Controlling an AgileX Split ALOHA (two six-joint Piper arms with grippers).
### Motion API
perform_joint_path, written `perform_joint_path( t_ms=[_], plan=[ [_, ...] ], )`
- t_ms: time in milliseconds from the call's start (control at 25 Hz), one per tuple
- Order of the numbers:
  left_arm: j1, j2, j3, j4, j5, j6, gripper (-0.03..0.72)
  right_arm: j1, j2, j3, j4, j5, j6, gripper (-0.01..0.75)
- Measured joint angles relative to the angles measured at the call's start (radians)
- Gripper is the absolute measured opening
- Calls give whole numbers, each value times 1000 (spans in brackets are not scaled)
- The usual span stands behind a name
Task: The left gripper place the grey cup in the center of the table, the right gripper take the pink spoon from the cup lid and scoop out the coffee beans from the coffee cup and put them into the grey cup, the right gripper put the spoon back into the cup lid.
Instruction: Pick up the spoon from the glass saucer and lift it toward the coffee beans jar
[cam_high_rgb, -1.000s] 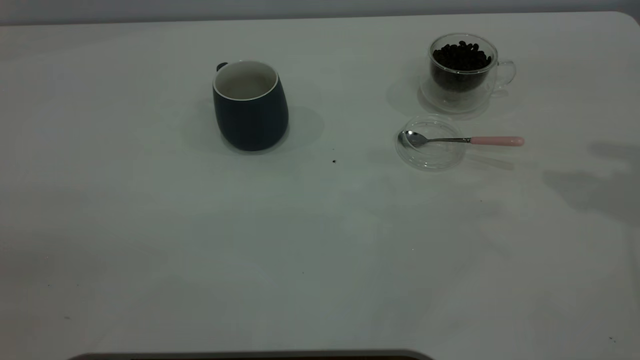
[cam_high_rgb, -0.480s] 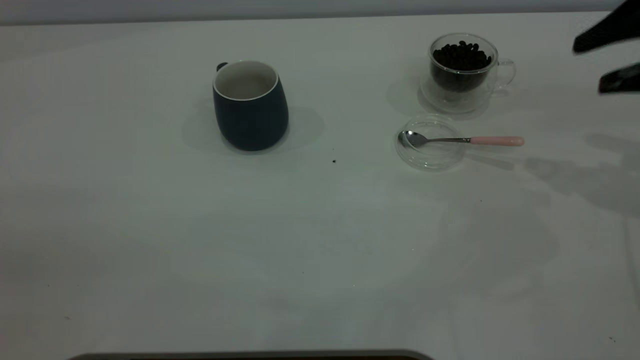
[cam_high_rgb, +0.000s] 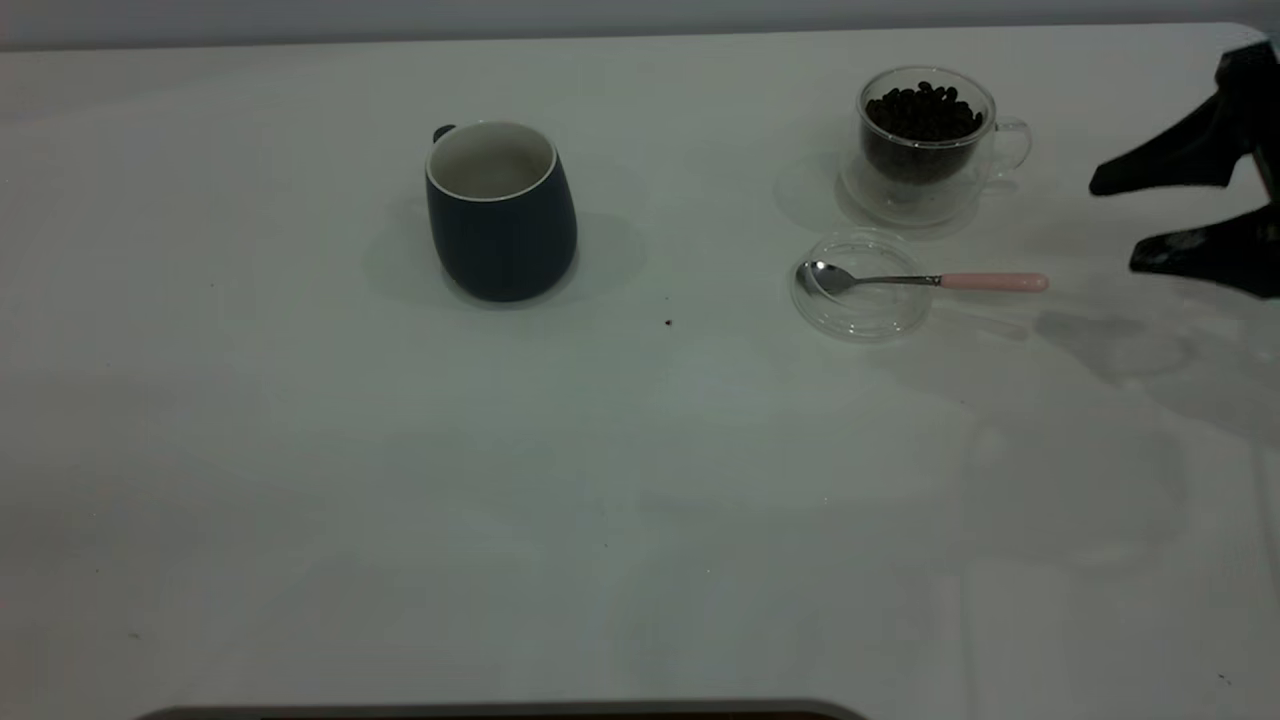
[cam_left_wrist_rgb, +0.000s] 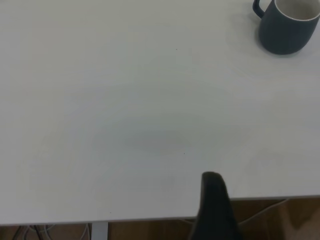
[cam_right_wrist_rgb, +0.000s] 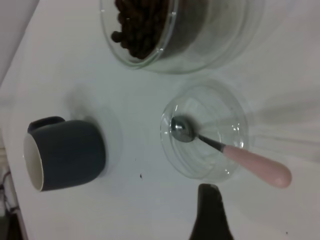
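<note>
Right claw (cam_high_rgb: 1150, 220) fingers apart beside pink spoon (cam_high_rgb: 925, 281) on lid (cam_high_rgb: 860, 315), no readable writing, left claw state unclear

non-task: brown floor (cam_left_wrist_rgb: 150, 231) below edge | pale cables (cam_left_wrist_rgb: 35, 232) | grey leg (cam_left_wrist_rgb: 100, 231)

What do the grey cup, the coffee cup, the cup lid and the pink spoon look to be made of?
The grey cup: probably glazed ceramic, opaque dark outside, white inside and on the rim.
The coffee cup: clear glass, seemingly double-walled; the coffee beans show through.
The cup lid: clear glass or plastic, cannot tell which.
The pink spoon: shiny metal bowl and neck; matte pink handle, perhaps ceramic or plastic.
</note>
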Motion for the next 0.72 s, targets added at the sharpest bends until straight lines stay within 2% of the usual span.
perform_joint_path(
  t_ms=[200, 720],
  plan=[
    [0, 0, 0, 0, 0, 0, 586, 8, 90, -3, 61, 26, -59, 590],
    [0, 0, 0, 0, 0, -1, 586, 104, 153, -86, 68, 26, -44, 589]
  ],
)
